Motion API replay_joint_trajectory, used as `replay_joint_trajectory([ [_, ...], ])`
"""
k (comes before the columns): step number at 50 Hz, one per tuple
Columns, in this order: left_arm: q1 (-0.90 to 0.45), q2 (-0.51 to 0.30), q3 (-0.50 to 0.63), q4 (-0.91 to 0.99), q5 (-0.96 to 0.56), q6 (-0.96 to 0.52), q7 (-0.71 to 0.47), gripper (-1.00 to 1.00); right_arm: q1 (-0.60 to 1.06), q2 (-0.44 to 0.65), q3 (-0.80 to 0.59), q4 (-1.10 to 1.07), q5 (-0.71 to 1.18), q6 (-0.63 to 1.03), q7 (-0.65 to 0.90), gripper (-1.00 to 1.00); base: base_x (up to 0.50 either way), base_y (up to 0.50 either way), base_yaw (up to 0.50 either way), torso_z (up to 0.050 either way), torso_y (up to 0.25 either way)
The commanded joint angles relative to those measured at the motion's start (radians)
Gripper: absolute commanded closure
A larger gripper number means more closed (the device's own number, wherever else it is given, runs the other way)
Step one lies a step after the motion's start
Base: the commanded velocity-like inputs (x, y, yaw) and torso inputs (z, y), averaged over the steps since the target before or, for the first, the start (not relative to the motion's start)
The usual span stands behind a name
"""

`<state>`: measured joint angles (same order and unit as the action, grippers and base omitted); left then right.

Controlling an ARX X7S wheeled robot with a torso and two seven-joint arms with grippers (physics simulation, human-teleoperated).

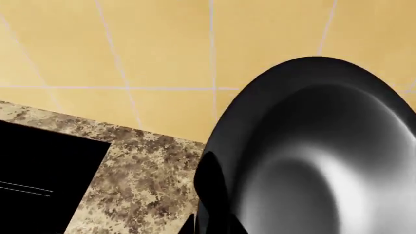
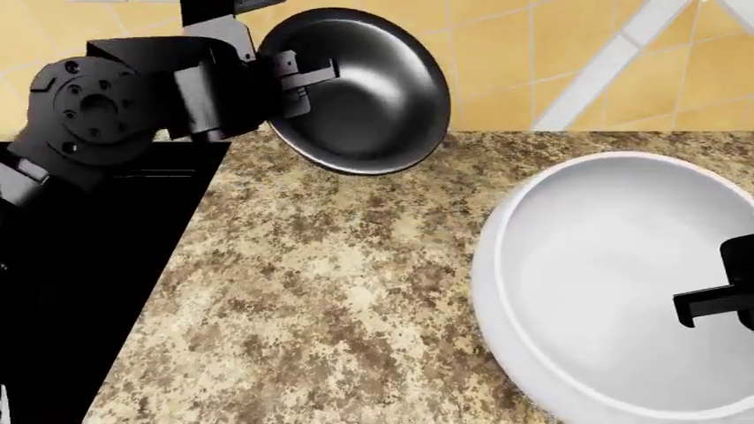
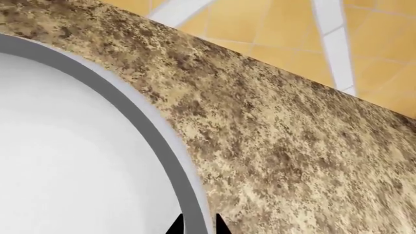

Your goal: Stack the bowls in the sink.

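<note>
The left gripper [image 2: 309, 81] clamped the small black bowl with silvery inside [image 2: 359, 88] by its rim, aloft — the glossy black sink [image 2: 83, 291] lay below-left. The right gripper [image 3: 197, 225] pinched the large glossy white bowl [image 2: 613, 283] — nearer the camera.

The white bowl [image 2: 613, 283] runs off the head view's right and bottom edges. The sink [image 2: 83, 291] shows only partly at left.

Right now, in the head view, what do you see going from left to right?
Sink → left arm → black bowl → white bowl → right gripper
</note>
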<state>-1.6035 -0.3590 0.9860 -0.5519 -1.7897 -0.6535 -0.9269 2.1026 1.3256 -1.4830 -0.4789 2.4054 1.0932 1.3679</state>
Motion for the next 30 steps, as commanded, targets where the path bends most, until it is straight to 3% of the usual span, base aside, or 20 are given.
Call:
replay_joint_trajectory([
  [1,-0.055,-0.163,-0.068,0.276,0.009,0.027,-0.129,1.00,0.035,-0.006,0.074,-0.011,-0.085,-0.005,-0.080,1.00,0.00,0.00,0.00,0.000,0.000],
  [17,-0.220,-0.374,-0.119,0.576,-0.094,-0.150,-0.192,1.00,0.091,-0.034,0.234,-0.038,-0.323,-0.055,-0.282,1.00,0.00,0.00,0.00,0.000,0.000],
  [30,-0.332,-0.510,-0.124,0.737,-0.281,-0.303,-0.296,1.00,0.219,-0.015,0.336,0.036,-0.199,0.005,-0.214,1.00,0.00,0.00,0.00,0.000,0.000],
])
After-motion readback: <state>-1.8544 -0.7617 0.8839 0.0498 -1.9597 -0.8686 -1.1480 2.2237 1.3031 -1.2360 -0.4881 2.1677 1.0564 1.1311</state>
